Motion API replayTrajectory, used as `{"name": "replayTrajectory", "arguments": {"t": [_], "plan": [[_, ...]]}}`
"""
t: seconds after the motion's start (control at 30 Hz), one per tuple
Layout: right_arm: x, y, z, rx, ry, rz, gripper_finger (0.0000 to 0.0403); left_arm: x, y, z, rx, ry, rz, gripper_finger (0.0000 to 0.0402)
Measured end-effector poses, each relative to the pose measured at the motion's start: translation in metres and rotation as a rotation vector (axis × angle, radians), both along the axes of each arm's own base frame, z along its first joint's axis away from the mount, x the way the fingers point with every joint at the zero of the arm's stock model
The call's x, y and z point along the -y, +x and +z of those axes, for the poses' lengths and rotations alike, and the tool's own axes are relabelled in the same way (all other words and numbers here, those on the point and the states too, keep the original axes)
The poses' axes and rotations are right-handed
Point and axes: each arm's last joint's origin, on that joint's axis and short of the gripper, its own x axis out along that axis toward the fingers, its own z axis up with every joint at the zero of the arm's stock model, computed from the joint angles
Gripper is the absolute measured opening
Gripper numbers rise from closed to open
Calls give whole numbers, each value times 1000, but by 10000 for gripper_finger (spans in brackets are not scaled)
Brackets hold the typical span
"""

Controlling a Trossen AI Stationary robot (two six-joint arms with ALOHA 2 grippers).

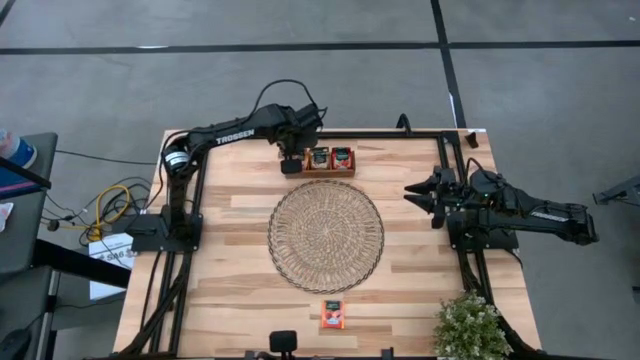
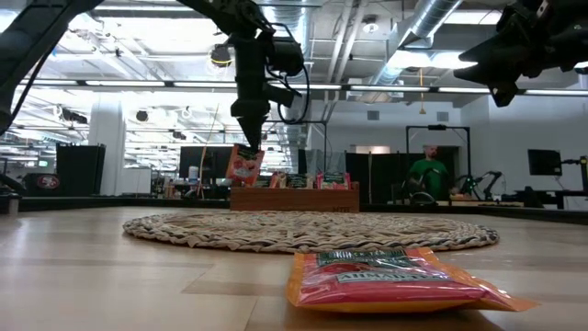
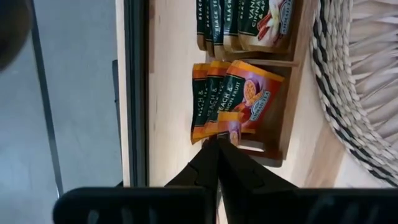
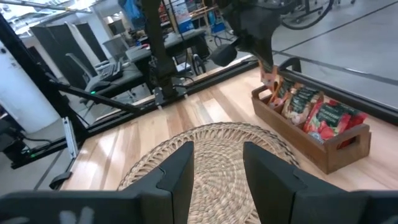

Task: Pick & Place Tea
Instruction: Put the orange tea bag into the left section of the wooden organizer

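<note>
1. The left tool (image 2: 246, 138) is pinched shut on one tea bag (image 2: 244, 165).
2. It holds that bag by its top edge, so the bag hangs down flat and upright.
3. The bag is in the air at the left end of the tray (image 1: 330, 172), at the far side of the counter (image 1: 230, 290).
4. More tea bags (image 4: 311, 109) stand in the tray.
5. The mat (image 1: 326, 236) lies just in front of the tray, toward the middle of the counter. I think the bag should go there, so the left tool has to bring it forward and down.
6. One more bag (image 1: 332, 315) lies flat by the near edge.
7. The right tool (image 1: 420, 195) is partly open and holds nothing. It waits at the right side, so the left arm is nearer.
</note>
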Motion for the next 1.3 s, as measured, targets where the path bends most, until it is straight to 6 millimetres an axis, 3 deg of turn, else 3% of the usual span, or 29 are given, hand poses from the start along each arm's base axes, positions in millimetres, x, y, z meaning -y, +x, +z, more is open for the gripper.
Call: {"name": "replayTrajectory", "arguments": {"t": [0.1, 0.33, 0.47, 0.6, 0.93, 1.3], "plan": [[0, 0, 0, 0, 0, -2, 130, 0, 1, 5, 9, -7, -2, 0], [0, 0, 0, -2, -1, -3, 130, -2, 8, 36, 123, 34, -7, 0], [0, 0, 0, -2, -1, -3, 130, -2, 7, 39, 131, 20, -5, 0], [0, 0, 0, -2, 0, -3, 130, -1, 10, 35, 164, -45, 18, 0], [0, 0, -1, -4, 17, -1, 130, -6, 25, -7, 51, -113, 25, 0], [0, 0, -1, -3, 18, 1, 130, -9, 28, -10, 87, -136, 36, 0]]}}
